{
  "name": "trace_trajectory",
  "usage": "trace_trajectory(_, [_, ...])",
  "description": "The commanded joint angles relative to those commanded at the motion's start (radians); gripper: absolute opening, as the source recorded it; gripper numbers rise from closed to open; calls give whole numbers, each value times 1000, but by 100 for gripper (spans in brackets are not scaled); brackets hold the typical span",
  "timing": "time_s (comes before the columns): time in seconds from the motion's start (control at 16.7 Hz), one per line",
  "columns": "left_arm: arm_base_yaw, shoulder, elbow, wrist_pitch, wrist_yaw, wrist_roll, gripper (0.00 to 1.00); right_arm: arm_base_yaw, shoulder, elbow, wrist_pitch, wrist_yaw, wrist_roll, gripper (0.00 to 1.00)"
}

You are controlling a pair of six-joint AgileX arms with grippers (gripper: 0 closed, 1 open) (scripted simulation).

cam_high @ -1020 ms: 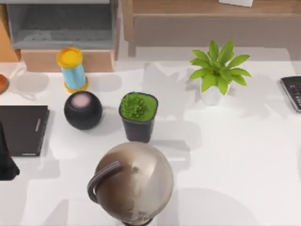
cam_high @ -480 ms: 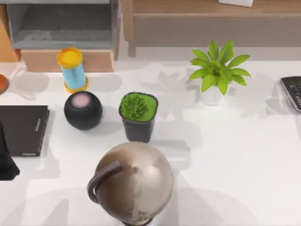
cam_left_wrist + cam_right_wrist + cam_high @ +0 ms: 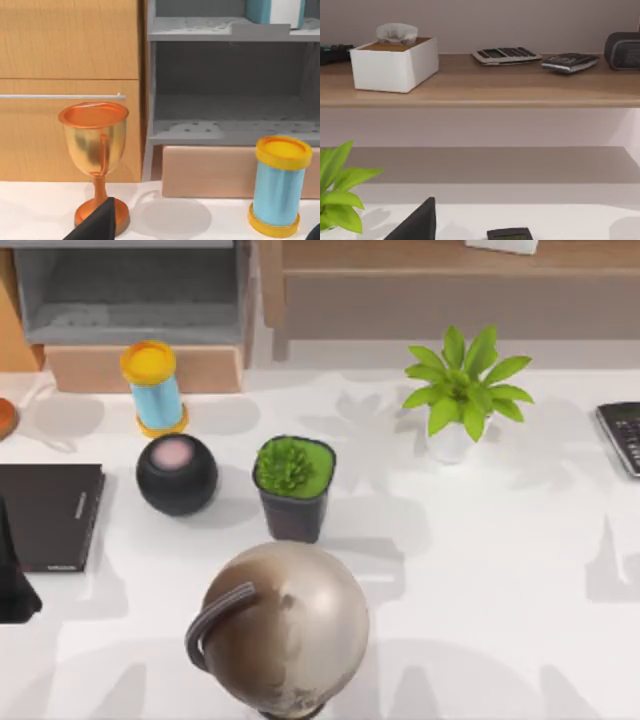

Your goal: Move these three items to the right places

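Up on the upper board of the grey shelf unit [image 3: 225, 132] at the back left, the thick teal book [image 3: 275, 11] stood with its white pages facing out. Below it, on the white table [image 3: 480, 570], a blue cylinder with yellow caps [image 3: 153, 388] stood just in front of the unit, and a copper goblet [image 3: 95, 145] stood further to the left, in front of a wooden cupboard.

A dark wedge of the left gripper [image 3: 97, 225] sat low by the goblet's foot, looking toward the shelves. I could not tell whether it was open or closed, and I saw nothing in its hold. A dark wedge of the right gripper [image 3: 417, 222] sat low over the right side of the table, facing a long wooden shelf [image 3: 520, 85] that carried a white tissue box [image 3: 395, 62]. Its opening could not be made out either. A leafy plant [image 3: 465, 390] and the black calculator [image 3: 622, 435] were near it on the table.

Compared with half a second before, none of the things had shifted. The globe [image 3: 285, 625] at the front, the dark pot of green [image 3: 295, 485], the black round speaker [image 3: 176, 475] and the thin black book [image 3: 48, 515] at the left edge all lay where they had been. What changed was the shadows on the tabletop: new grey patches had appeared near the right edge and along the front, and the ones behind the leafy plant had spread and broken up
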Motion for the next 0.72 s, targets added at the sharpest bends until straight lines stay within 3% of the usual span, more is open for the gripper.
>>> trace_trajectory(0.24, [0, 0, 0, 0, 0, 0, 100, 15, -118, -116, -7, 11, -4, 100])
trace_trajectory(0.72, [-9, 32, 31, 17, -3, -1, 100, 16, -121, -119, -7, 11, -5, 100])
